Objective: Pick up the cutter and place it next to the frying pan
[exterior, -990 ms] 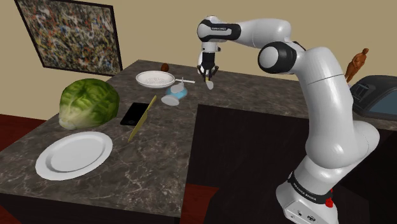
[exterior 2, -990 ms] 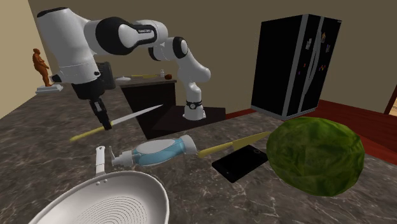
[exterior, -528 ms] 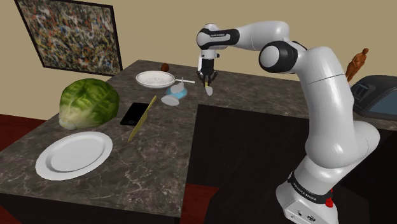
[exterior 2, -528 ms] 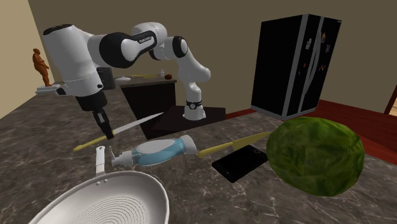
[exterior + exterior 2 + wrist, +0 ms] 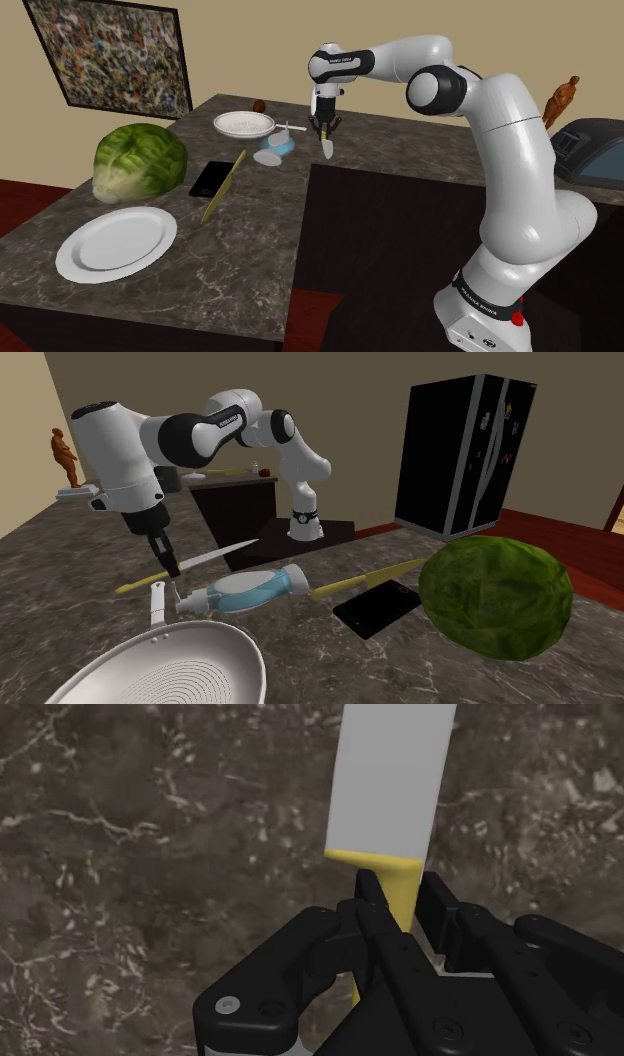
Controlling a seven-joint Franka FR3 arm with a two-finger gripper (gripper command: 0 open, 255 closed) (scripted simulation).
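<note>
Yellow handle point(image 5: 392, 876) sits pinched between the gripper point(image 5: 400, 904) fingers, right behind the grey blade point(image 5: 388, 774). The cutter point(image 5: 215, 557) hangs roughly level just above the counter point(image 5: 330, 662), beside the pan point(image 5: 170, 672). It looks light, stiff and slim, likely to pivot, so a hold near the blade suits it. Since a second ago it has sunk lower, nearer the pan.

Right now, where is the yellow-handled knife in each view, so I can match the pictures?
Shoulder view: the knife hangs from the gripper, upper middle, right of the frying pan.
Second exterior view: the knife is left of middle, above the frying pan, blade pointing right.
Wrist view: the knife is clasped in the gripper, grey blade pointing away.
Shared landmark: the black gripper holding it.
</note>
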